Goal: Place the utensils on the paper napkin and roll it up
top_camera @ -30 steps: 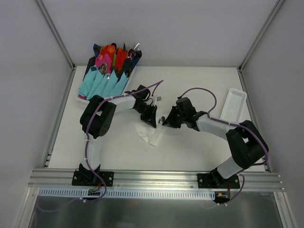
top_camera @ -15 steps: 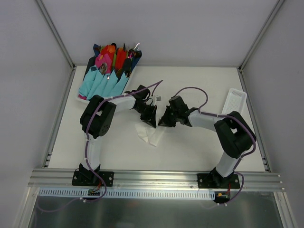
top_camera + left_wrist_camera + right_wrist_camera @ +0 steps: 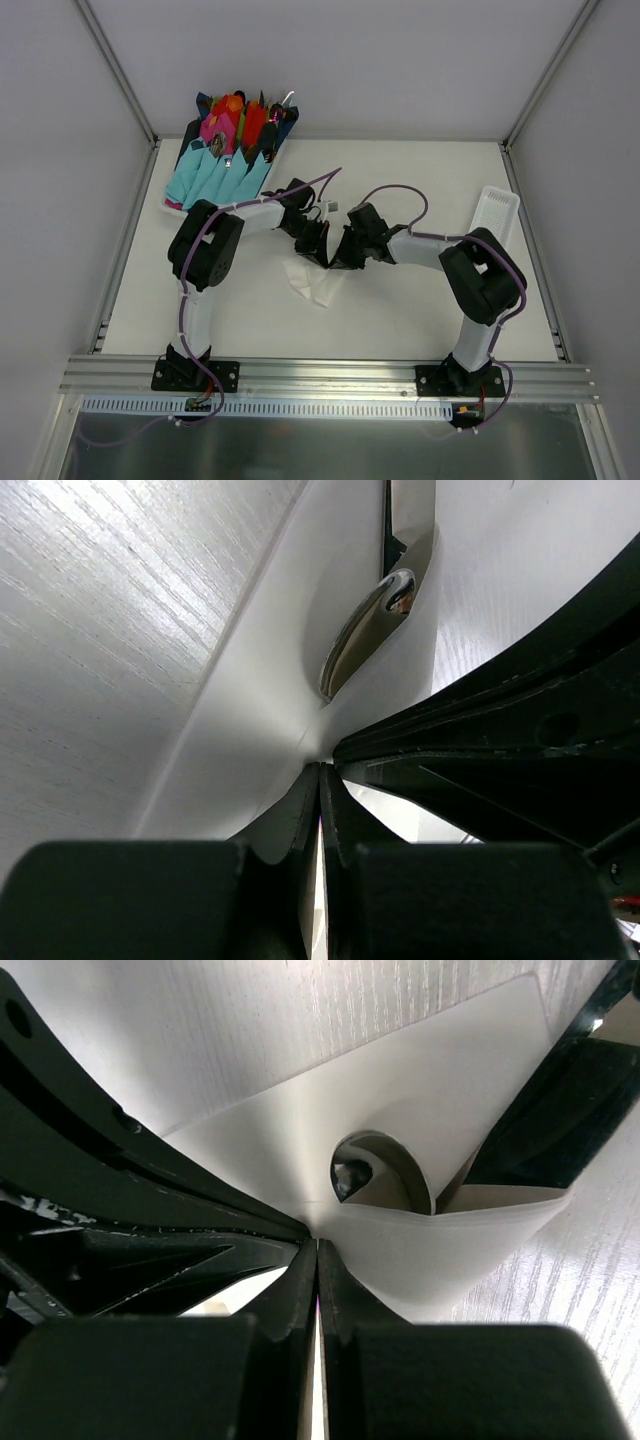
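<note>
In the overhead view, the upper part of the paper napkin [image 3: 312, 285] lies hidden under the left gripper [image 3: 322, 253] and right gripper [image 3: 344, 258] at frame centre. No cutlery can be made out there. In the left wrist view, the spoon [image 3: 365, 630] runs off the upper edge. In the right wrist view, the napkin's curl covers all but its bowl and handle.

The top view looks down on the whole table [image 3: 400, 310]; both wrist views, very close, share the folded paper napkin [image 3: 250, 720].

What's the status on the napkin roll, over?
Left gripper and right gripper both shut on the paper napkin. Spoon lies inside the lifted fold, roll not yet done. Grippers nearly tip to tip; no other obstruction seen.
</note>
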